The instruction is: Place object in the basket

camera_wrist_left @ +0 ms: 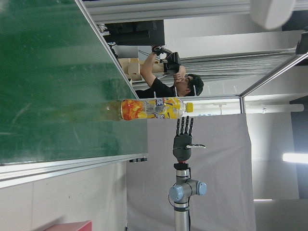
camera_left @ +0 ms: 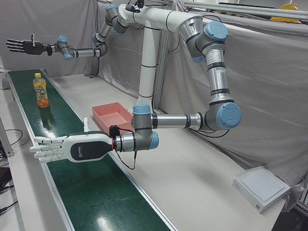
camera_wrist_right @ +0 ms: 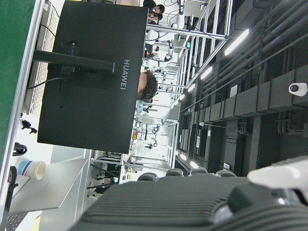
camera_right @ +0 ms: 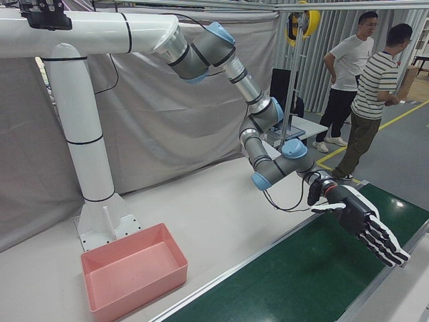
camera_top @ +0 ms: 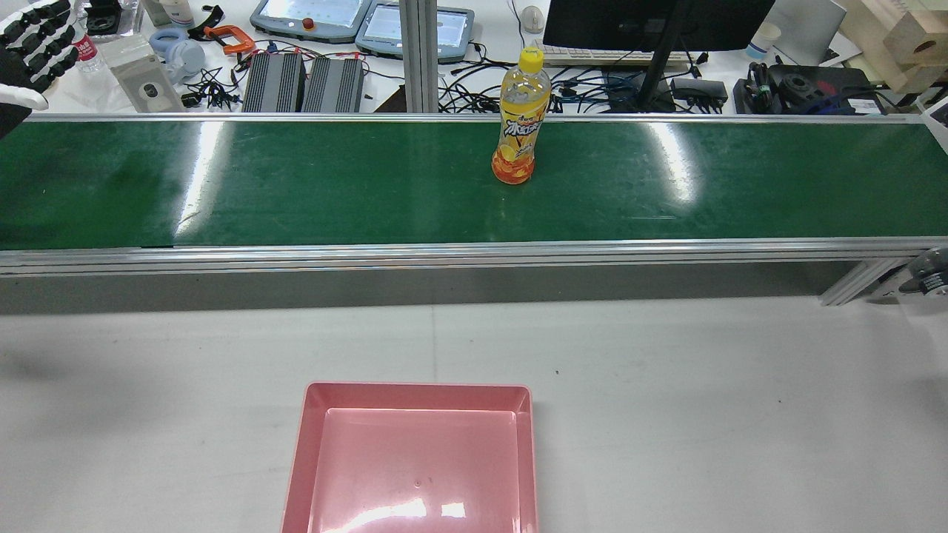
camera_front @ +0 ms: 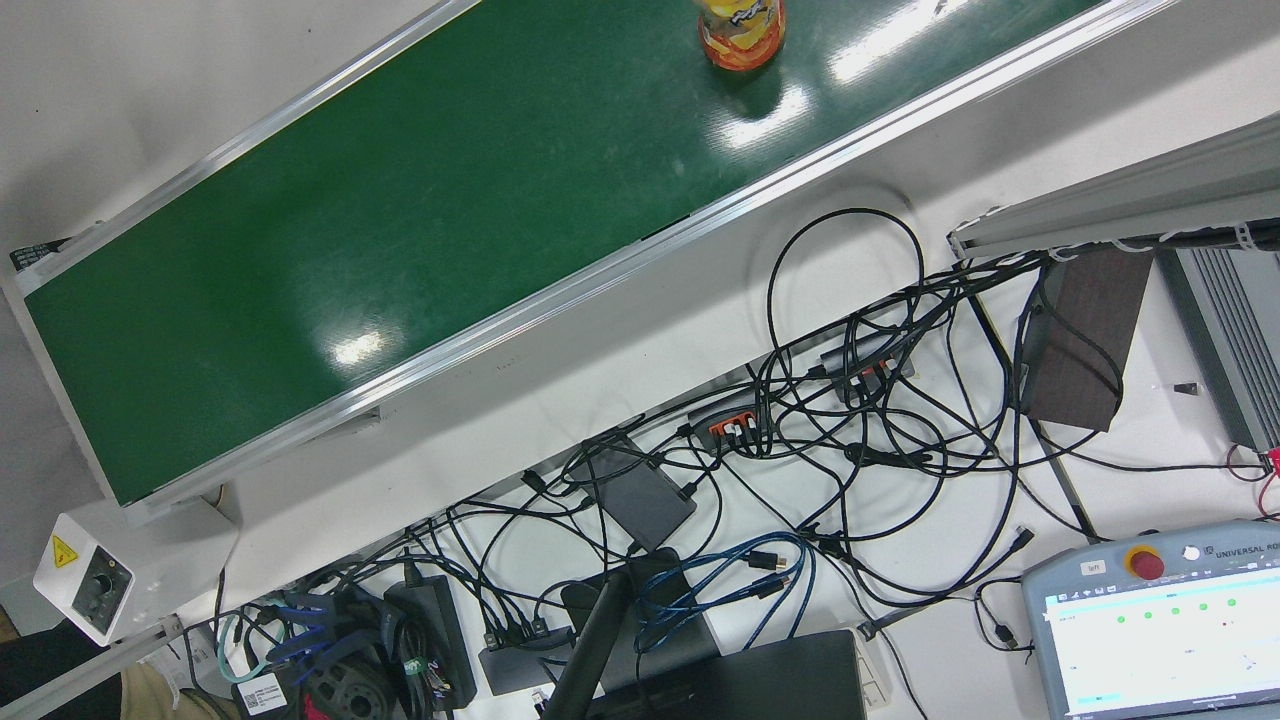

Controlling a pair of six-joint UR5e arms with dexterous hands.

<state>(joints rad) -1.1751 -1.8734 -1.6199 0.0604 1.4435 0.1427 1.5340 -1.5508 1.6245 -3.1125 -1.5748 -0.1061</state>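
An orange drink bottle (camera_top: 521,118) with a yellow cap stands upright on the green conveyor belt (camera_top: 333,185), near its middle. It also shows in the front view (camera_front: 741,30), the left-front view (camera_left: 42,90) and the left hand view (camera_wrist_left: 154,108). The pink basket (camera_top: 311,414) sits empty on the white table in front of the belt. My left hand (camera_left: 53,148) is open with its fingers spread, over the belt's far edge and well to the left of the bottle (camera_top: 29,44). My right hand (camera_right: 365,225) is open and empty, held above the belt at the other end (camera_left: 21,45).
Beyond the belt lie cables (camera_front: 850,420), teach pendants (camera_top: 311,15), a monitor (camera_top: 652,15) and power units (camera_top: 304,81). The belt has raised aluminium rails (camera_top: 444,255). Two people (camera_right: 365,74) stand past the left end of the station.
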